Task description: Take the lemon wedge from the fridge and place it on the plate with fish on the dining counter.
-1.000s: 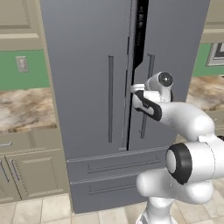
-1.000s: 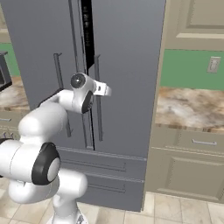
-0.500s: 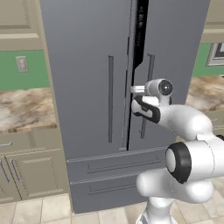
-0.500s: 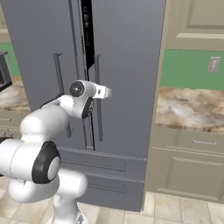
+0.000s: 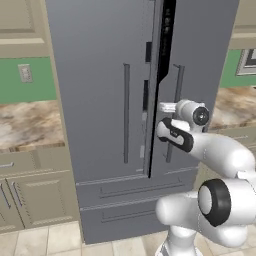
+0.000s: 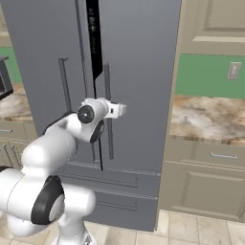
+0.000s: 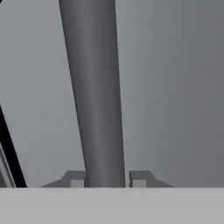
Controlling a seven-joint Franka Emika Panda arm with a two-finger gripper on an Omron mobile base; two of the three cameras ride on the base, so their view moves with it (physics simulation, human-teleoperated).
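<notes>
While the tall grey fridge [image 5: 115, 110] stands with its right door cracked open beside the marbled wall bench [image 6: 206, 117], the white arm [image 5: 220, 150] reaches to that door's long vertical handle [image 7: 94, 100]. At the handle, the end effector [image 7: 107, 179] has both fingertips [image 7: 75, 179] pressed against its sides, gripping it.

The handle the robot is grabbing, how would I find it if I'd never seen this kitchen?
Find the tall grey fridge between the marble counters. Two long upright handles flank its middle seam. Pick the right door's handle, beside the dark gap: it alone has the gripper closed around it.
</notes>
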